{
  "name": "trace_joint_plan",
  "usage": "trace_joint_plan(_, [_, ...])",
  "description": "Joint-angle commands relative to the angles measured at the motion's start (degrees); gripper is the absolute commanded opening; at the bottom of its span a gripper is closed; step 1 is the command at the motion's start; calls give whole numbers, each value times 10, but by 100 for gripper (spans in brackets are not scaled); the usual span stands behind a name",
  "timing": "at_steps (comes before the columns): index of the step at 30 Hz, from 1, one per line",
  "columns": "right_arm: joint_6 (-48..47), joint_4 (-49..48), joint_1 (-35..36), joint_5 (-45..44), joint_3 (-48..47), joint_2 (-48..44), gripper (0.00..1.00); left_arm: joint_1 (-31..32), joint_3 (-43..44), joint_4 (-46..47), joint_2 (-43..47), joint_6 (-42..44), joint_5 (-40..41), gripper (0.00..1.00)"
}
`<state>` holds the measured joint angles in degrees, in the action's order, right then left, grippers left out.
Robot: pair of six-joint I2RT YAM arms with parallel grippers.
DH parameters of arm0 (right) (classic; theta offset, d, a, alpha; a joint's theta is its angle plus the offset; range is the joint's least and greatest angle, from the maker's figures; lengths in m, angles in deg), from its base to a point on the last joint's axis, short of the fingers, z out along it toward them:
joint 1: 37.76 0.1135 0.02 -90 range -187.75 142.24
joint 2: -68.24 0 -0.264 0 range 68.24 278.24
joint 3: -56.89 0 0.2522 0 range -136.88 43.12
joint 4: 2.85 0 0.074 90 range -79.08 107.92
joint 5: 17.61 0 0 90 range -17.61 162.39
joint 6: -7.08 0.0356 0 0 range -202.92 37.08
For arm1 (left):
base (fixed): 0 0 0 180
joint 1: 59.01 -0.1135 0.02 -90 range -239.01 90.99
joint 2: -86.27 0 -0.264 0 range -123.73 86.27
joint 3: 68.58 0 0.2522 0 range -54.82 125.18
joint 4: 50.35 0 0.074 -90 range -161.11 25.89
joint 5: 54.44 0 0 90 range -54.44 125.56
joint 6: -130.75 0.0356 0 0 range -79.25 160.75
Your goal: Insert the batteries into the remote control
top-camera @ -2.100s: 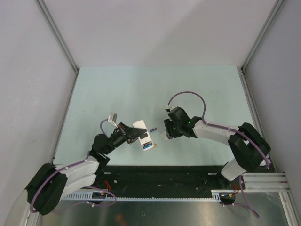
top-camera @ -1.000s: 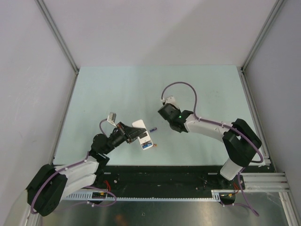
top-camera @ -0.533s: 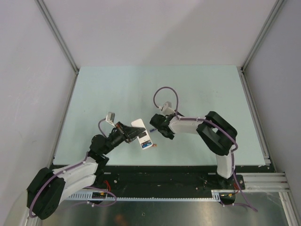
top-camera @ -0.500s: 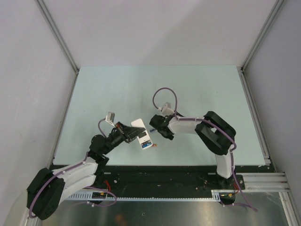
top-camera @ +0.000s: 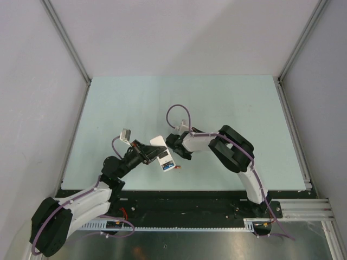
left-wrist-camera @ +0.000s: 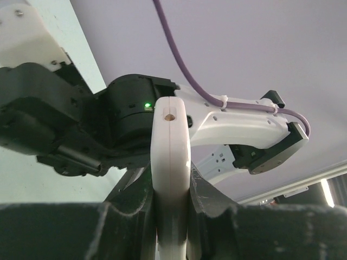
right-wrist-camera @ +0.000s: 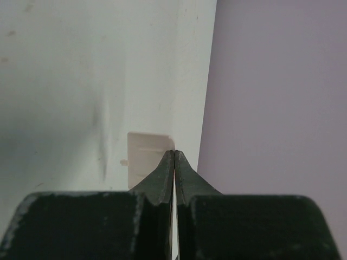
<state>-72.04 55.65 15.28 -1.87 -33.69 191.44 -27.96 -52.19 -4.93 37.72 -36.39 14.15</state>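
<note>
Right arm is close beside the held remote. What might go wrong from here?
1. The right claw is shut on a thin pale plate, close beside the slim white plastic remote control. A bump from it may twist the remote in the left claw.
2. The pale flat rectangular plate is held right at the right claw's tips, which may shove it away.

The remote control (top-camera: 162,152) is a slim white bar just left of and below the top view's centre. It lies aslant, its upper end to the left, clamped in the left pincer (left-wrist-camera: 171,208). A bright blue battery (top-camera: 168,163) shows near its lower end. A tiny reddish sliver (top-camera: 179,167), perhaps the red battery, lies on the tabletop just beside that end.
</note>
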Motion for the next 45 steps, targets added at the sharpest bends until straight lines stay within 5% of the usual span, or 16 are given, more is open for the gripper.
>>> trace_joint_plan(1, [21,61,18,-21,-47,41,0,-4,-59,19,11,-10,-7,0])
trace_joint_plan(23, [119,159,30,89,-135,9,30,-3,-59,9,37,-9,-16,0])
trace_joint_plan(29, [103,60,-30,226,-54,-81,31,-4,-55,6,46,-6,-18,0])
trace_joint_plan(36, [65,-147,-128,517,117,-224,43,-4,-65,4,46,-6,-14,0])
trace_joint_plan(45, [48,-256,-158,589,181,-279,51,-3,-60,0,27,-2,-15,0])
